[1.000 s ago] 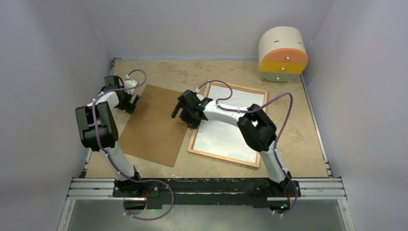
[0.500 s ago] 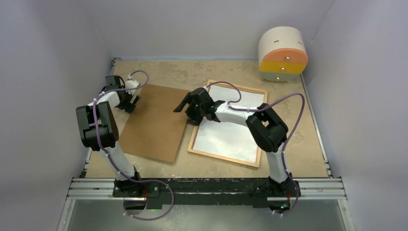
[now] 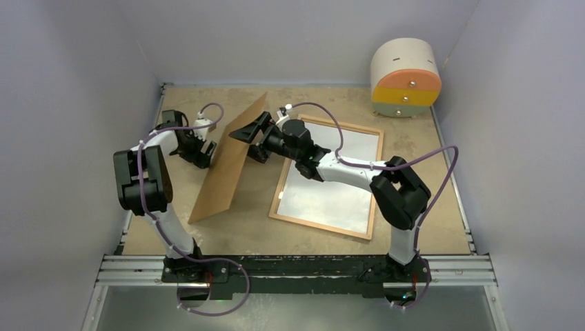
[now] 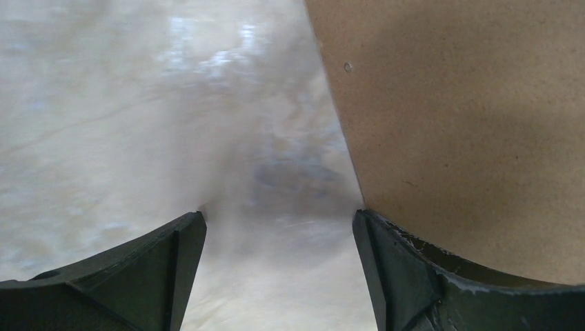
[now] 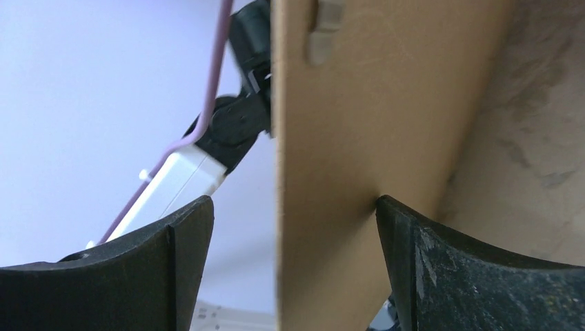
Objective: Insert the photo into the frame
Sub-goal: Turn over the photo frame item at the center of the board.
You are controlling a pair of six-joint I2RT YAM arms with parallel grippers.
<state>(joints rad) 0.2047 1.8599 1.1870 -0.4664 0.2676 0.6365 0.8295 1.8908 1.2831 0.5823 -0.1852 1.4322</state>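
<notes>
The frame (image 3: 324, 228), thin light wood, lies flat right of centre. Its inside (image 3: 331, 179) looks white; I cannot tell whether that is the photo's back or the pane. No printed photo shows. The brown backing panel (image 3: 224, 172) stands steeply tilted on its left long edge. My right gripper (image 3: 243, 141) is open at the panel's raised right edge. In the right wrist view that edge (image 5: 279, 207) runs between the jaws (image 5: 293, 207), and the right fingertip (image 5: 393, 214) touches the panel's face. My left gripper (image 3: 207, 150) is open on the panel's far side (image 4: 469, 124), with bare table between its fingers (image 4: 279, 217).
A round white drawer unit (image 3: 405, 76) with orange, yellow and grey fronts stands at the back right. Pale walls close in on three sides. A metal rail (image 3: 296, 269) runs along the near edge. A small turn clip (image 5: 324, 31) sits on the panel.
The backing panel lay flat a second ago and now stands steeply on its left edge. My right gripper swung left and up under it. My left gripper shifted slightly right towards it.
</notes>
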